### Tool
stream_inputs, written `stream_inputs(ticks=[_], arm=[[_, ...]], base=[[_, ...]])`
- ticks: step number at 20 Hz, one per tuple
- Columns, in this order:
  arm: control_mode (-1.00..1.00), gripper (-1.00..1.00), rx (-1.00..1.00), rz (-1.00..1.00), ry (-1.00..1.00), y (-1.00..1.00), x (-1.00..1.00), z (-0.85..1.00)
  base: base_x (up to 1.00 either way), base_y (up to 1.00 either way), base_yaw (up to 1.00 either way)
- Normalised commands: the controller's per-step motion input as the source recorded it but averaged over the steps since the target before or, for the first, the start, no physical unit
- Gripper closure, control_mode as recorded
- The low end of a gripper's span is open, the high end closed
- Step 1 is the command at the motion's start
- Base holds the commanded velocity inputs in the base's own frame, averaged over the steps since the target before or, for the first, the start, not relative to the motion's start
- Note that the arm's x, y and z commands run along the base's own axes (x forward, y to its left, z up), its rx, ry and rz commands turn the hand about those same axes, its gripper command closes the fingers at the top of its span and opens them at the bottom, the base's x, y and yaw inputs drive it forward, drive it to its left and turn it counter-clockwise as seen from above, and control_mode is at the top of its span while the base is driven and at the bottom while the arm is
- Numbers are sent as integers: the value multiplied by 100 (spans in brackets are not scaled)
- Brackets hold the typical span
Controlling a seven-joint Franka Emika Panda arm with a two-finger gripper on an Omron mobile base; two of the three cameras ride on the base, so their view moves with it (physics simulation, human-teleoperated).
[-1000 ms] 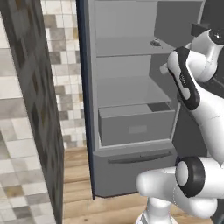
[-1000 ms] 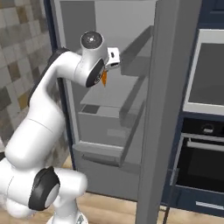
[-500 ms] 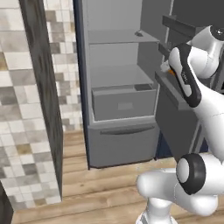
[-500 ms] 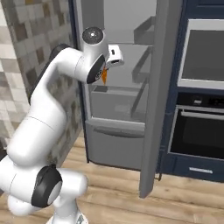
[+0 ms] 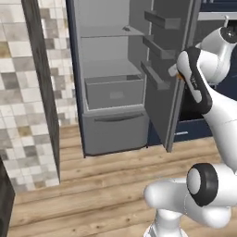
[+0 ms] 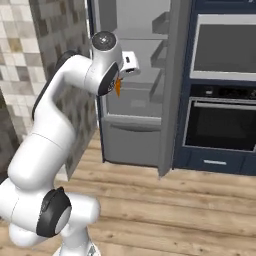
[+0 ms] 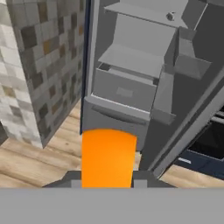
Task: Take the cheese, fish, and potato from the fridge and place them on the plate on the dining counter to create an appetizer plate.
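The gripper (image 7: 107,181) is clamped on the cheese (image 7: 108,157), held in the air before the open fridge (image 7: 131,94). A small orange wedge, it looks light and firm, perhaps slick; holding its flat sides seems safest. Beyond, the fridge is grey, with shelves and drawers.

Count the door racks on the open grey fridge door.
3 grey door racks, stacked on the inside of the tall grey fridge's open door: top, middle, bottom. More may lie hidden behind the white arm.
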Motion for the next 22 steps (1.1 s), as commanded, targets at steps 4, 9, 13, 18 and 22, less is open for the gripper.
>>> stream_inputs(ticks=[4, 9, 13, 18, 22], arm=[[100, 100, 0, 0, 0, 0, 0, 0], [100, 100, 0, 0, 0, 0, 0, 0], [100, 100, 0, 0, 0, 0, 0, 0], [100, 100, 0, 0, 0, 0, 0, 0], [100, 100, 0, 0, 0, 0, 0, 0]], base=[[-100, -11, -27], [-100, -7, -42], [-100, 0, -45], [-100, 5, -37], [-100, 25, -25]])
